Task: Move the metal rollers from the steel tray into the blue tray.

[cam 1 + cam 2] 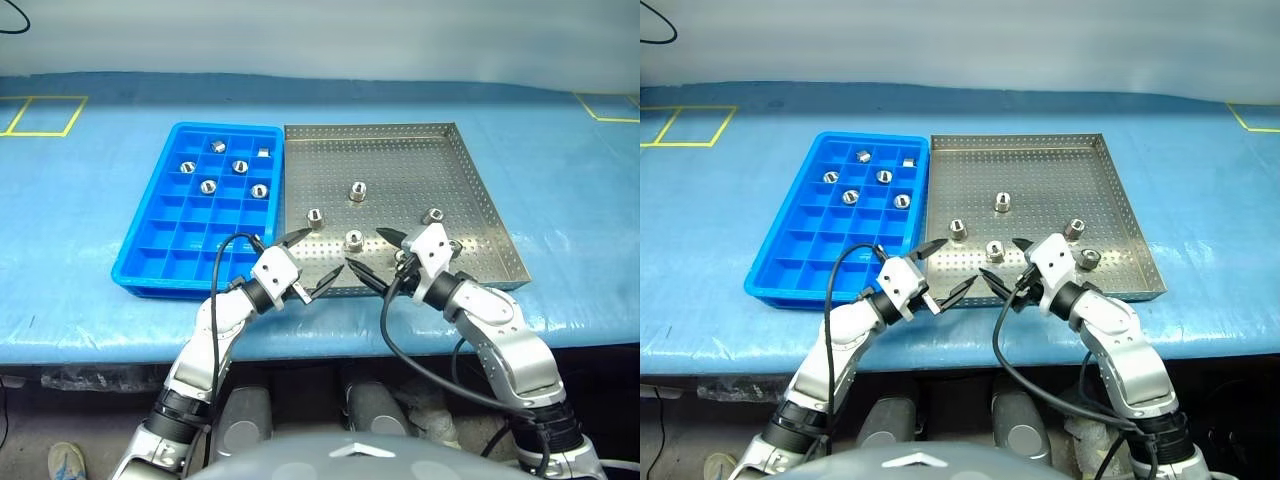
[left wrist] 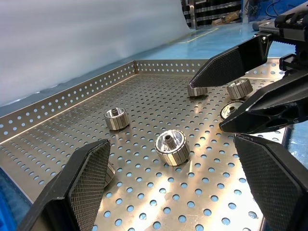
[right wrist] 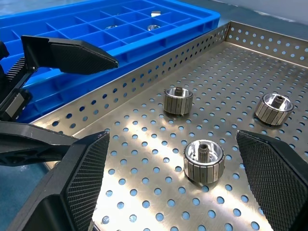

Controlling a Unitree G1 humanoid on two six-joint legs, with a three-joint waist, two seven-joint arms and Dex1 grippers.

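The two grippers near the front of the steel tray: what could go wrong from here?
1. The left gripper and right gripper hang open, tips close together, aimed at one roller; they might collide.
2. That roller stands loose on the steel tray; a finger's nudge could roll it away.

Blue-covered table [image 1: 80,210], yellow tape squares [image 1: 45,115]

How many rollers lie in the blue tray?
6 rollers: two in the back row, two in the second, two in the third. None seems hidden.
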